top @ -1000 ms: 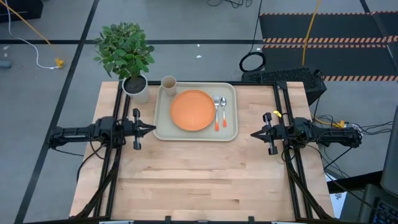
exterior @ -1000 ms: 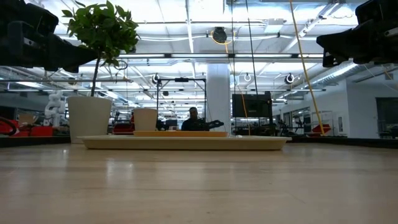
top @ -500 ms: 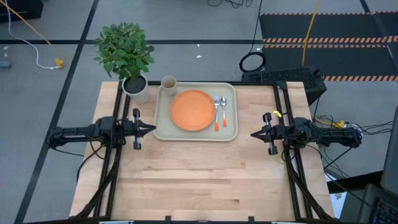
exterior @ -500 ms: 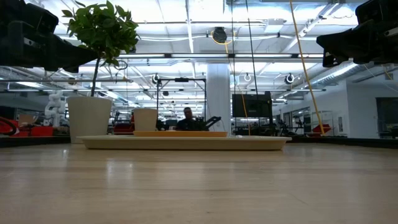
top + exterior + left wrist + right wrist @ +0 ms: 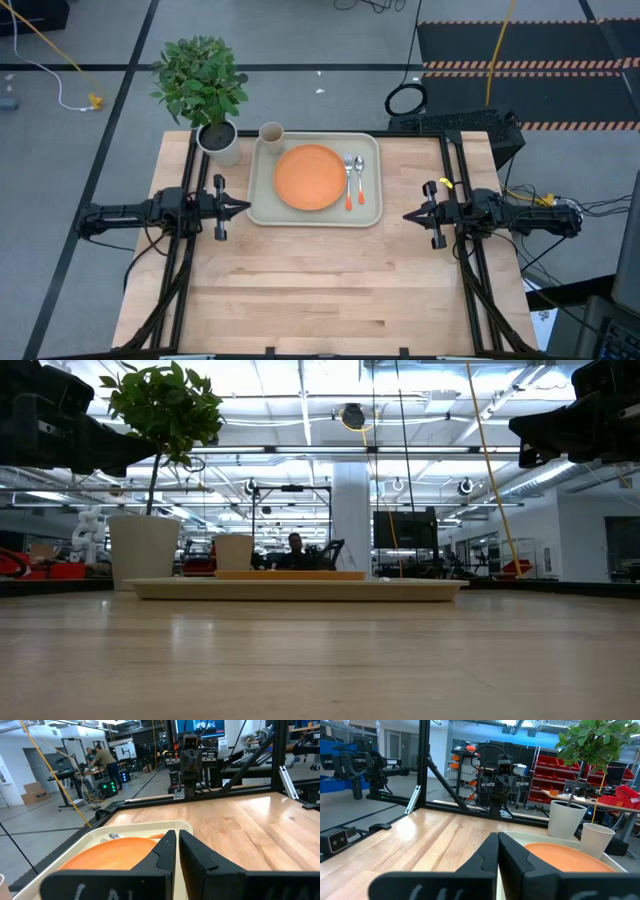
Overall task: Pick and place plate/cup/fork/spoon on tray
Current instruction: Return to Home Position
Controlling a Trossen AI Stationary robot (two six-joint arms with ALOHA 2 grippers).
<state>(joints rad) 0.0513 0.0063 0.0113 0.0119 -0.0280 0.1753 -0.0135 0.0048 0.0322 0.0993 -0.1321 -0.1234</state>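
Note:
The orange plate (image 5: 309, 177) lies flat in the middle of the pale tray (image 5: 262, 212). The fork (image 5: 348, 181) and spoon (image 5: 360, 180) lie side by side on the tray, right of the plate. The beige cup (image 5: 271, 134) stands in the tray's far left corner. My left gripper (image 5: 247, 208) is shut and empty, raised off the tray's left edge. My right gripper (image 5: 406, 215) is shut and empty, raised right of the tray. The plate also shows in the left wrist view (image 5: 115, 853) and the right wrist view (image 5: 570, 856).
A white plant pot with green leaves (image 5: 217, 139) stands at the table's far left, beside the cup. Bare wooden tabletop (image 5: 330, 290) spreads over the near half. Black frame rails (image 5: 186, 250) run along both sides. A person (image 5: 296, 550) shows far behind the table.

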